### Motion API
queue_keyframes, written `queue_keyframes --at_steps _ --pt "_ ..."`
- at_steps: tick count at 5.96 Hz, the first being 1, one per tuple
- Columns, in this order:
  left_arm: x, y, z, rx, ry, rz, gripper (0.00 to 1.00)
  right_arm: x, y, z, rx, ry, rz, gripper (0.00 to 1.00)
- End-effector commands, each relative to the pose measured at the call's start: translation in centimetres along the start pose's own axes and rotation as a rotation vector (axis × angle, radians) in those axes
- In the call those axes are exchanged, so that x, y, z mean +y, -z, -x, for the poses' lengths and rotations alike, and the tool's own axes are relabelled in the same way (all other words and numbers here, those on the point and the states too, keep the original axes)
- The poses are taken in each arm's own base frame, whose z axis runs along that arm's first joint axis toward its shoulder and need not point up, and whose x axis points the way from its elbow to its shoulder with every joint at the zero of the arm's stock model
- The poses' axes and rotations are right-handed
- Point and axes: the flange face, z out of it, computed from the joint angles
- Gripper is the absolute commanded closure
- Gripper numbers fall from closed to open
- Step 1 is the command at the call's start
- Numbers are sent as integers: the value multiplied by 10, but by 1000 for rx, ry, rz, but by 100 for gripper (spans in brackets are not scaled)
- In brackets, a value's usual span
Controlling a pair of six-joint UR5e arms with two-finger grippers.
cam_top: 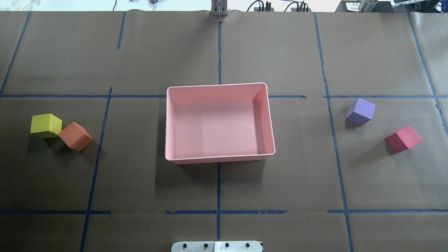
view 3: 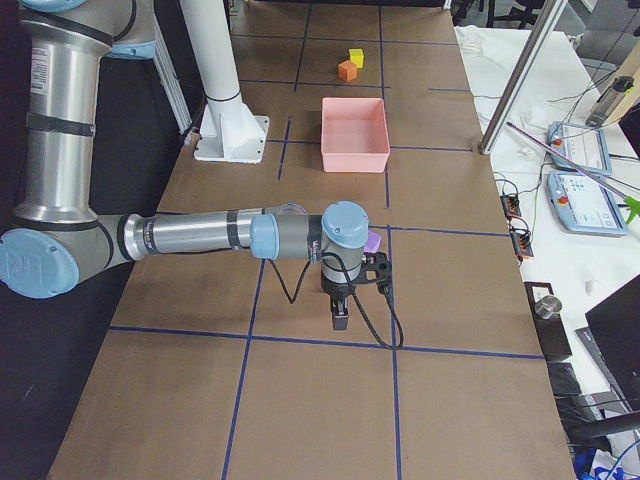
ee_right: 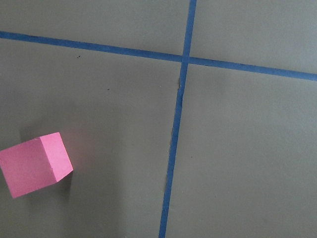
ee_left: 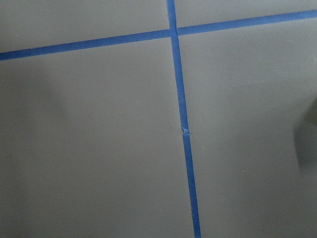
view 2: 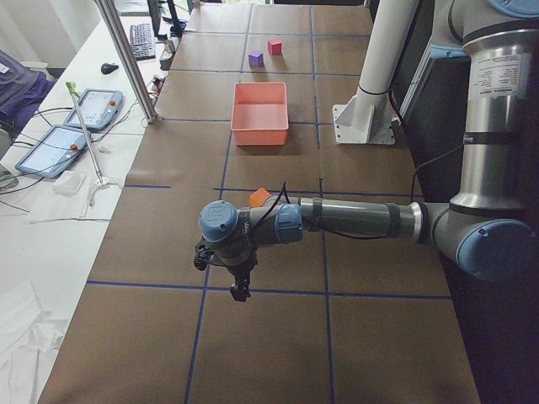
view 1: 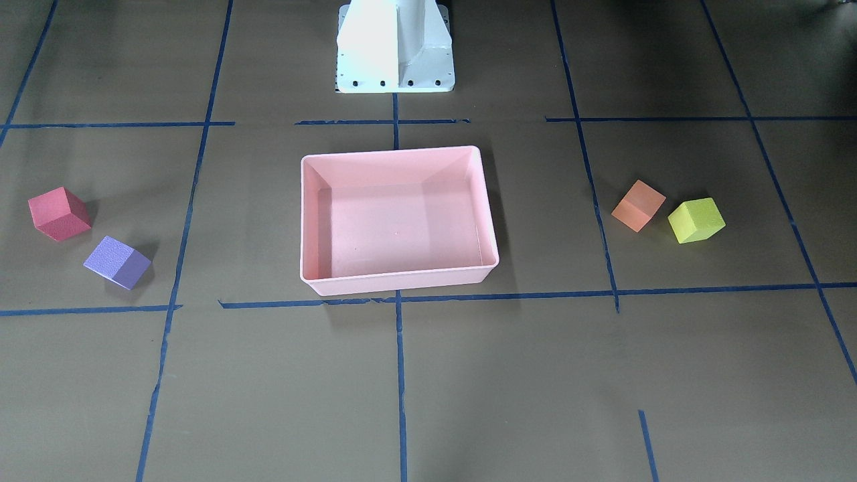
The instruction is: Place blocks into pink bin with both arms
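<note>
Bin (cam_top: 220, 158) sits dead centre; yellow-green block (cam_top: 46, 125) beside orange block (cam_top: 76, 136) on the left, purple block (cam_top: 360, 111) and red block (cam_top: 403, 139) on the right, all outside it; I can't tell whether left gripper (view 2: 240, 289) or right gripper (view 3: 340, 316) is open.

I see wide gaps either side of the bin (cam_top: 218, 159); the orange block (cam_top: 76, 136) crowds the yellow-green (cam_top: 46, 125), while purple (cam_top: 360, 111) and red (cam_top: 403, 139) stand apart.

Left grey tubular metal arm (view 2: 354, 217) & right grey tubular metal arm (view 3: 190, 234), same build.
Round light-blue joint caps (view 2: 218, 223), black bands on forearm tubes, small printed label (view 2: 493, 77) on left upright link; black loose cable (view 3: 392, 318) by right wrist; white flanged pedestal (view 1: 395, 47) w/ 4 bolts.
</note>
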Motion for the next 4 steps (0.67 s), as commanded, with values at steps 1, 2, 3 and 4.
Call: queue_keyframes --at_steps 1,2,3,4 --pt "-3 5 -4 -2 -11 -9 0 -13 14 13 2 39 -44 0" --pt "-2 9 -8 -7 -18 -17 0 -24 20 24 -8 87 -86 0" --pt "-3 8 -9 -4 -19 -16 0 -27 20 34 -54 91 -99 0" --pt "-3 7 -9 -4 -16 -15 0 -35 18 55 -61 199 -165 0"
